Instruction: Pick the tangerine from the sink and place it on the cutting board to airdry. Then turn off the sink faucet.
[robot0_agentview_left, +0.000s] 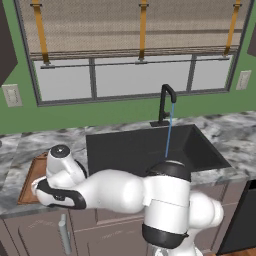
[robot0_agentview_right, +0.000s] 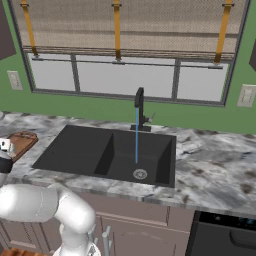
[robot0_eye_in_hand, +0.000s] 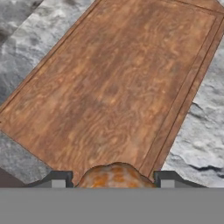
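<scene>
In the hand view my gripper (robot0_eye_in_hand: 113, 181) hangs above the cutting board (robot0_eye_in_hand: 113, 83), shut on the tangerine (robot0_eye_in_hand: 114, 175). The mottled orange fruit bulges up between the two dark fingertips (robot0_eye_in_hand: 57, 180). The reddish-brown board, with its raised rim, lies on the grey marbled counter left of the sink (robot0_agentview_left: 110, 150), and my arm reaches across the cutting board (robot0_agentview_left: 31, 177) there. The black sink faucet (robot0_agentview_left: 165, 102) stands behind the basin. A thin blue stream of water (robot0_agentview_right: 136, 135) runs from the spout toward the metal drain (robot0_agentview_right: 140, 174).
A window with blinds (robot0_agentview_left: 140, 30) sits behind the faucet on a green wall. Marbled counter (robot0_agentview_right: 215, 165) spreads to the right of the sink. A dark appliance (robot0_agentview_right: 225, 235) sits below the counter at the right. Cabinet doors with handles (robot0_agentview_left: 64, 235) run under the counter.
</scene>
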